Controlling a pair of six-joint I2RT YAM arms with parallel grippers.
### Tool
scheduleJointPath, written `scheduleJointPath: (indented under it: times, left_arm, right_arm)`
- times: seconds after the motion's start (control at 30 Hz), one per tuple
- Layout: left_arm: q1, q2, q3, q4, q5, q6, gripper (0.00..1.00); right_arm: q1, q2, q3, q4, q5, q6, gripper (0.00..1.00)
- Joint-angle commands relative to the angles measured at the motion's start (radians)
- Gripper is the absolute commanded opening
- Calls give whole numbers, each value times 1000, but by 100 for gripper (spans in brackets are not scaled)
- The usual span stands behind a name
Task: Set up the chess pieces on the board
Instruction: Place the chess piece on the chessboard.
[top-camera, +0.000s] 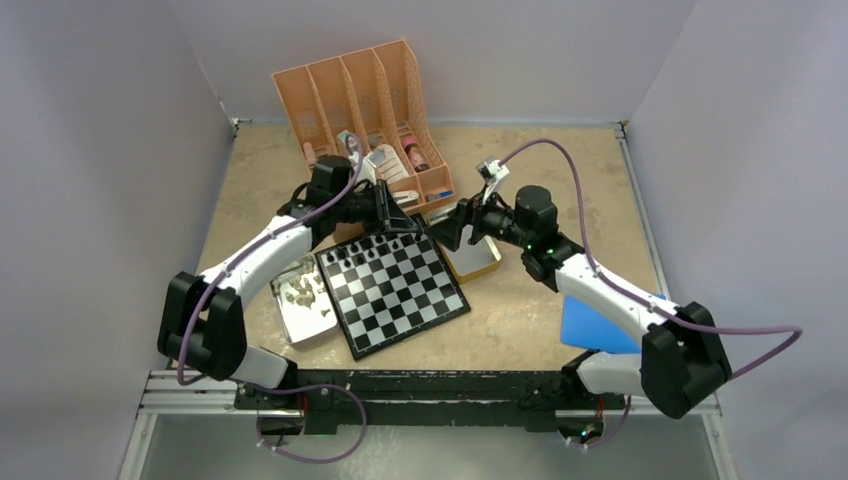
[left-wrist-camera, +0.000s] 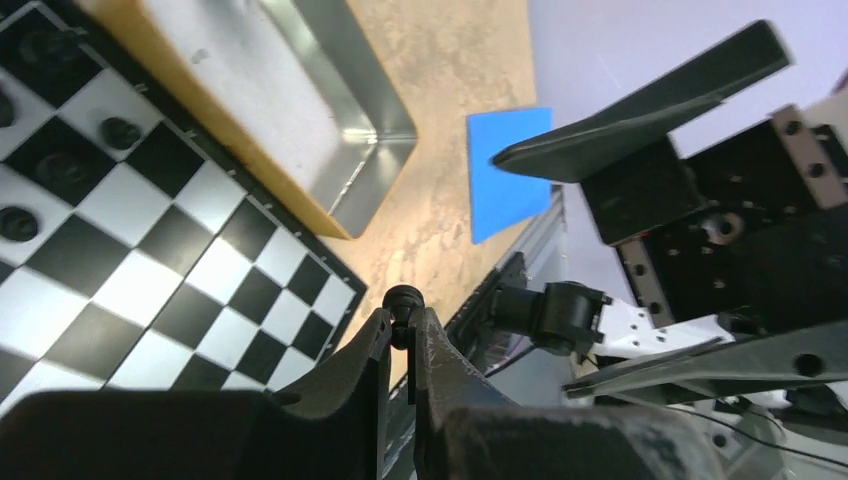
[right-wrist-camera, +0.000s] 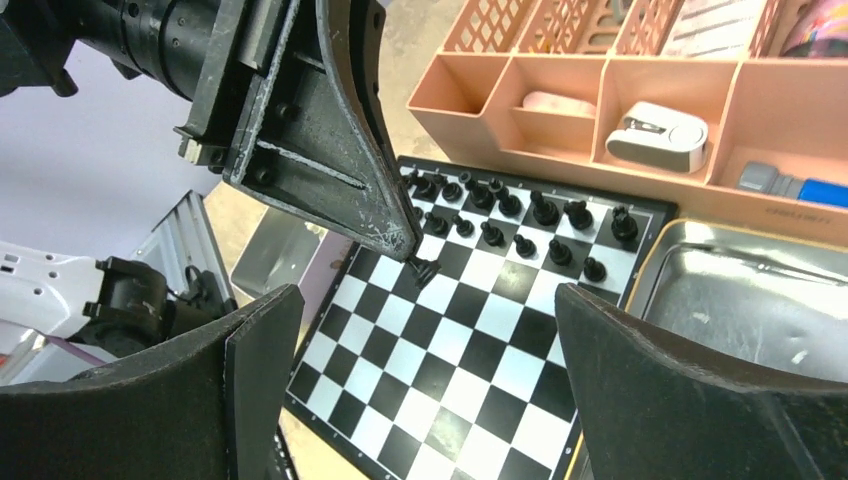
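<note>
The board (top-camera: 392, 290) lies in the middle of the table, with black chess pieces (right-wrist-camera: 500, 215) in two rows along its far edge. Several beige pieces (top-camera: 300, 292) lie in a metal tray left of it. My left gripper (left-wrist-camera: 403, 325) is shut on a black pawn (left-wrist-camera: 403, 300) and holds it above the board's far part. In the right wrist view that pawn (right-wrist-camera: 424, 270) hangs from the left gripper's fingertips. My right gripper (right-wrist-camera: 420, 330) stands wide open just right of the left one, over the board's right side, with nothing between its fingers (right-wrist-camera: 250, 370).
A yellow-rimmed metal tray (top-camera: 475, 258) sits against the board's right edge. A peach organiser (top-camera: 365, 110) with small bottles and boxes stands behind the board. The left tray's rim (top-camera: 322, 335) touches the board's left side. A blue sheet (top-camera: 600, 325) lies at the near right.
</note>
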Motion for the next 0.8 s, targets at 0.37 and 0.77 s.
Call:
scheduleJointPath:
  times: [0.37,0.77]
  left_arm:
    - [75,-231,-47,-321,-601,78,0]
    - [182,-189,-66,-484,-718,-4,0]
  right_arm:
    - [0,-90,-21,-34,95,-70,99]
    - [-3,-101,-30,-38,103,-85,99]
